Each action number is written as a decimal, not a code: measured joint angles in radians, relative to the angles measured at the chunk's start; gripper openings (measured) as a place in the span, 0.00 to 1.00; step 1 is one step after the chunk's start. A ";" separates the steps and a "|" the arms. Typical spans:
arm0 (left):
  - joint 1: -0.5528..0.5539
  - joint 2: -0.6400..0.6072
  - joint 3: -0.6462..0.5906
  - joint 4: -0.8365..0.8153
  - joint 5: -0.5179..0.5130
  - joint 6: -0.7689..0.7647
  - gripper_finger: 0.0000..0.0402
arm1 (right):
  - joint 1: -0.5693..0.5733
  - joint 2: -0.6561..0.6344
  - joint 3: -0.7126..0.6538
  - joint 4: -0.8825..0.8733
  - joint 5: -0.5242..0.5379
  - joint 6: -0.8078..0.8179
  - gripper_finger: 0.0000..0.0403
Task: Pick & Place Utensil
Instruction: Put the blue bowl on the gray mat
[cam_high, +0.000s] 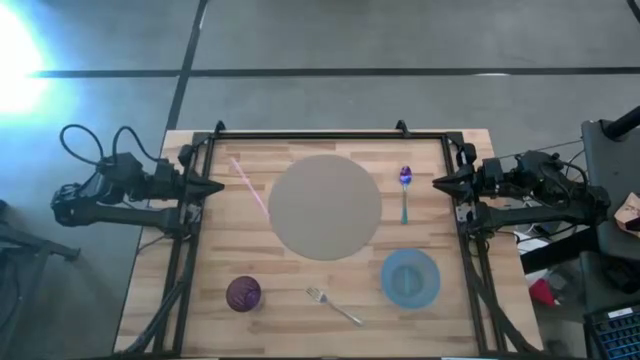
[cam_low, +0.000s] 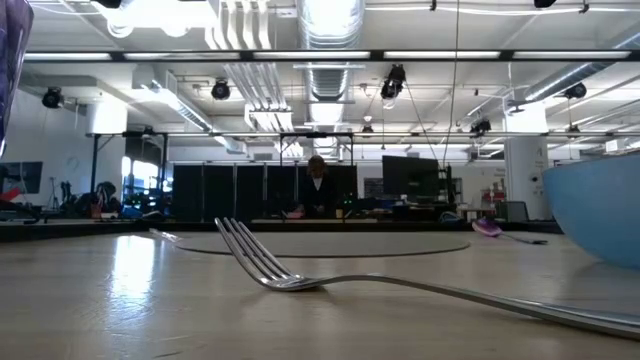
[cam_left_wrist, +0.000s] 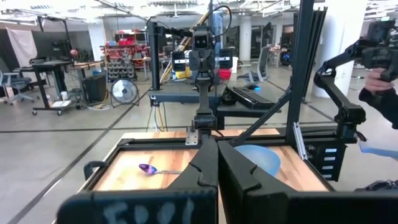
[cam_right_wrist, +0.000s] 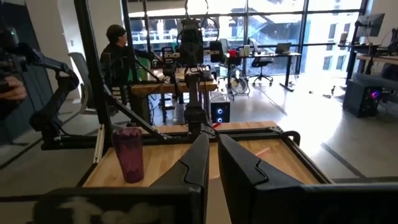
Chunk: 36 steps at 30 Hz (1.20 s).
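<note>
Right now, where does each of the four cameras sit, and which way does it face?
High view: overhead, straight down on the table; both arms parked at the side edges.
Low view: table height, past the fork into the room; no arm shows.
Left wrist view: on the left arm, over its shut left hand across the table.
Right wrist view: on the right arm, over its right hand the opposite way.
Shared: both wrist views show the opposite arm; the high and left wrist views share the purple spoon.

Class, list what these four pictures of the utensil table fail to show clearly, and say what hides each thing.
- Low view: pale blue bowl cut off by the right edge.
- Low view: silver metal fork, handle end runs off frame.
- Left wrist view: pale blue bowl, partly hidden behind the left pincer.
- High view: thin pink stick, too small to identify.
</note>
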 joint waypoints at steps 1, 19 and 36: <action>0.000 0.004 0.000 -0.001 0.000 0.000 0.00 | 0.000 0.001 0.000 0.000 0.000 -0.004 0.08; 0.000 0.063 -0.001 -0.002 0.000 -0.027 0.00 | -0.001 0.038 0.000 -0.004 0.000 0.014 0.12; 0.000 0.067 -0.001 -0.012 -0.031 -0.042 0.00 | -0.001 0.324 0.225 -0.414 0.001 -0.080 0.46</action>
